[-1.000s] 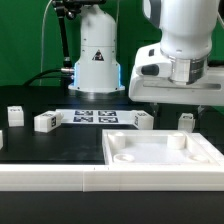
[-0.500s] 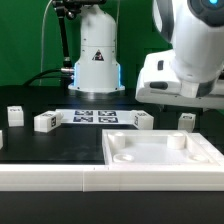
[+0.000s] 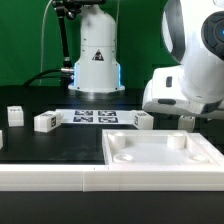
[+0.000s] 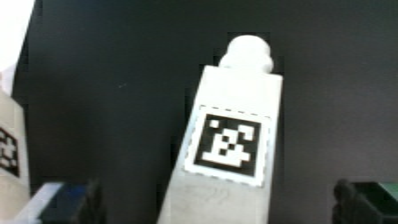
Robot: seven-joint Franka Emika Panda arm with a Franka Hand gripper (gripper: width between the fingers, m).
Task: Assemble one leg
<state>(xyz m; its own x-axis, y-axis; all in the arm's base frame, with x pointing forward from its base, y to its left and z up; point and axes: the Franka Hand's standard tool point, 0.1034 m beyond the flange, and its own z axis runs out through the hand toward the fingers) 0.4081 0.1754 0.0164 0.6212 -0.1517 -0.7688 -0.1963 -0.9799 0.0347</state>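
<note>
In the wrist view a white leg (image 4: 228, 135) lies on the black table, with a black-and-white tag on its upper face and a rounded peg at its far end. My gripper (image 4: 214, 200) is open. Its dark fingers (image 4: 64, 200) stand on either side of the leg's near end and do not touch it. In the exterior view the arm's white hand (image 3: 186, 92) hangs low over this leg (image 3: 186, 121) at the right, hiding only its top edge. The large white plate (image 3: 125, 160) lies in front.
Three more legs lie on the table: two at the exterior view's left (image 3: 14, 115) (image 3: 45, 121) and one near the middle (image 3: 141, 120). The marker board (image 3: 95, 117) lies between them. A white ledge (image 3: 50, 180) runs along the front. The robot base (image 3: 96, 60) stands behind.
The arm's hand has moved toward the exterior view's right and come down, closer to the leg behind the plate's far right corner.
</note>
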